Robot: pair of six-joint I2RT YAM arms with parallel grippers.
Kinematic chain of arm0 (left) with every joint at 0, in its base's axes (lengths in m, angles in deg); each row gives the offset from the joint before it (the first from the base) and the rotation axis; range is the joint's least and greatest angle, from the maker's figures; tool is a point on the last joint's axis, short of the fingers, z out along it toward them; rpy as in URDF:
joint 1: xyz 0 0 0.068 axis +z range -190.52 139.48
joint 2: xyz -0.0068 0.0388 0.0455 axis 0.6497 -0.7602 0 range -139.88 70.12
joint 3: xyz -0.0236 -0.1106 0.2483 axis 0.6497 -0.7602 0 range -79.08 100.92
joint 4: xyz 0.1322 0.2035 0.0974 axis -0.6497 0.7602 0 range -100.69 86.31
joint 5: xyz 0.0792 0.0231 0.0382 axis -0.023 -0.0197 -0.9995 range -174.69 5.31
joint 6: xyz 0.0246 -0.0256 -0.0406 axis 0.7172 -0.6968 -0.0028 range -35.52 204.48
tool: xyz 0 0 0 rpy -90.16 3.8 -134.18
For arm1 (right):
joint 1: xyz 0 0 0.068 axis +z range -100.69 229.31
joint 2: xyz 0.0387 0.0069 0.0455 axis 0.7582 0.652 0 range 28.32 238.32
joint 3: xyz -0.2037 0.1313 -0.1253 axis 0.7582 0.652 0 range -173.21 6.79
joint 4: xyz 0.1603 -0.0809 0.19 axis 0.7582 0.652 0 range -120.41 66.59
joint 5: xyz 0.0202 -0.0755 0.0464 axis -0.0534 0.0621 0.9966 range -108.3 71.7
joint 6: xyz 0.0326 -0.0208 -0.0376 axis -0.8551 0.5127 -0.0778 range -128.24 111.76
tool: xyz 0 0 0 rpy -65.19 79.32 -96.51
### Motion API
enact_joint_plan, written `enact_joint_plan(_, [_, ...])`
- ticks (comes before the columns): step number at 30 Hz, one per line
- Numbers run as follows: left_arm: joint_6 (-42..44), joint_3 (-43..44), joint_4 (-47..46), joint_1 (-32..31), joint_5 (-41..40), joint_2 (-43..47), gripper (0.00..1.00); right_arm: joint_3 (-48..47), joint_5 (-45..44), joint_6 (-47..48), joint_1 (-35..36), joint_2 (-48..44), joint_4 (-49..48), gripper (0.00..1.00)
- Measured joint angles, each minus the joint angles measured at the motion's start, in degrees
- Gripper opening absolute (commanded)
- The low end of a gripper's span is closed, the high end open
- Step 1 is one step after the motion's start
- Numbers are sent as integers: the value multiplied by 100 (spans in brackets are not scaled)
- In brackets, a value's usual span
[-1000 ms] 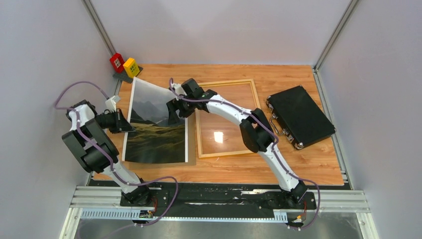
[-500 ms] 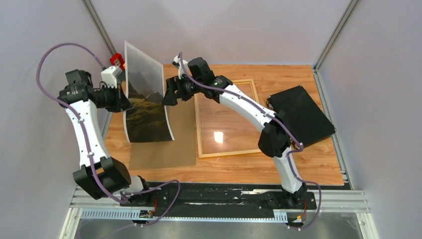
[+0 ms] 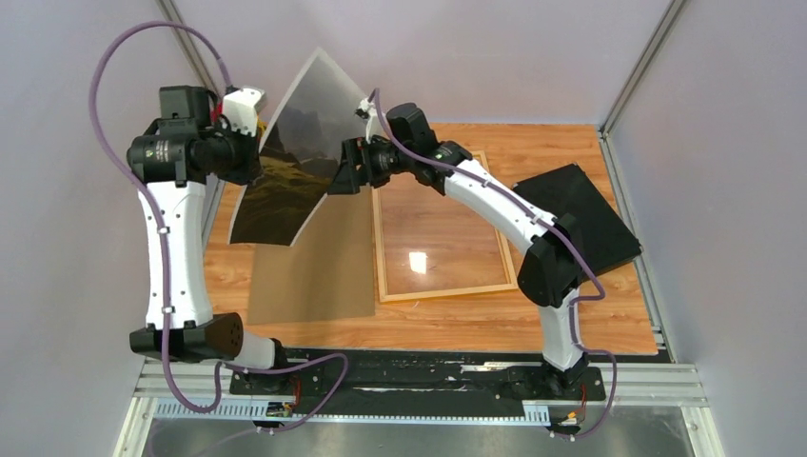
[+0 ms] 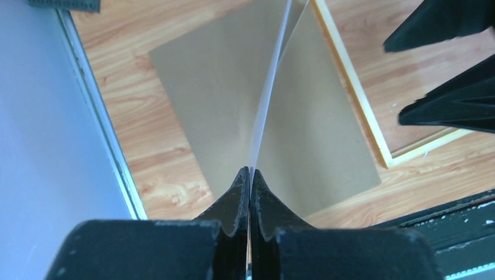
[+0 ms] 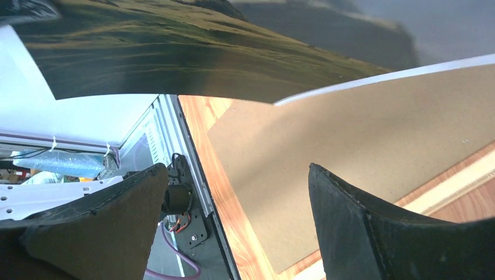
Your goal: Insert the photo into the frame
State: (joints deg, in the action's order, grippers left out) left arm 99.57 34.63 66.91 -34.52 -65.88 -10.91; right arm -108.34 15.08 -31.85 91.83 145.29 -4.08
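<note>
the photo [image 3: 285, 176] hangs curled above the desk [image 3: 590, 314], left of the frame [image 3: 378, 249] — left end effector [image 4: 250, 172] clenched on its edge, right end effector [image 3: 340, 179] released beside it. it looks light, floppy, easily creased: best held at the border. one photo, one frame, one panel [image 3: 314, 271], one case [image 3: 571, 224].

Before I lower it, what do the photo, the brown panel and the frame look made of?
The photo: thin paper, bowing as it hangs; finish unclear. The panel: likely hardboard, matte brown, flat, grainless. The frame: light wood rails; clear pane, glass or acrylic, with a glare spot.
</note>
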Motion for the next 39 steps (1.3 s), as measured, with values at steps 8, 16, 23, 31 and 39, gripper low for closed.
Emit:
enact_joint_plan(8, [-387, -678, -48, -1355, -1102, -262, 0, 839, 361, -208, -328, -437, -518, 87])
enact_joint_plan(16, [-769, -1172, -227, -1676, -800, -450, 0, 1738, 483, -317, -544, -892, -979, 88])
enact_joint_plan(23, [-999, -1366, -415, -2017, -319, -457, 0, 2055, 378, -350, -623, -1058, -1257, 89])
enact_joint_plan(31, [-1327, -1849, -1058, -2282, 118, -494, 0, 2428, 131, -361, -625, -1182, -1458, 91])
enact_joint_plan(39, [-1794, -2131, -1816, -2500, 522, -905, 0, 3215, -109, -474, -901, -1740, -1792, 94])
